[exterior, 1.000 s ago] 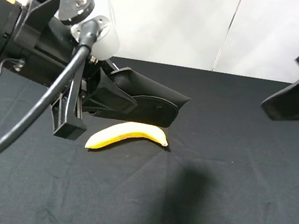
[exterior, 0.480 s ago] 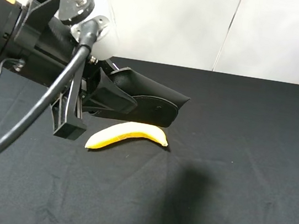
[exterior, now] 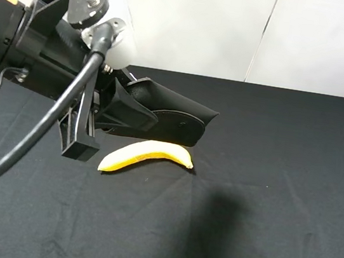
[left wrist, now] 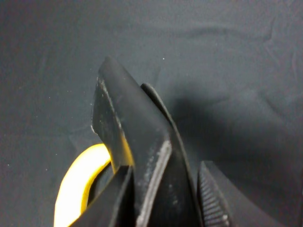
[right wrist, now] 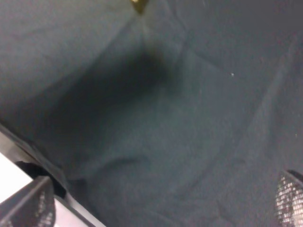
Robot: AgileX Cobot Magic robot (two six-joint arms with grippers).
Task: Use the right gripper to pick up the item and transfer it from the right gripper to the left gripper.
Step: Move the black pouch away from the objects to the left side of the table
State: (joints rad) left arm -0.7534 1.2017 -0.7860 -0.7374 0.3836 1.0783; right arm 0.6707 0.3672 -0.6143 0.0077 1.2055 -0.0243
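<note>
The item (exterior: 177,118), a long black leather-like case, hangs above the black cloth with my left gripper (exterior: 122,112) shut on its left end. In the left wrist view the item (left wrist: 135,142) runs out from between the two fingers (left wrist: 215,201), over the banana. My right gripper (right wrist: 161,201) does not show in the exterior high view. Its own wrist view shows its fingertips (right wrist: 289,195) far apart, open, with only bare cloth between them.
A yellow banana (exterior: 147,156) lies on the black tablecloth (exterior: 280,183) just below the held case, also in the left wrist view as the banana (left wrist: 75,184). A white wall stands behind the table. The table's edge (right wrist: 28,146) shows in the right wrist view.
The right arm, at the exterior view's right edge a second ago, has moved out of that view. The left arm and the case have not moved.
</note>
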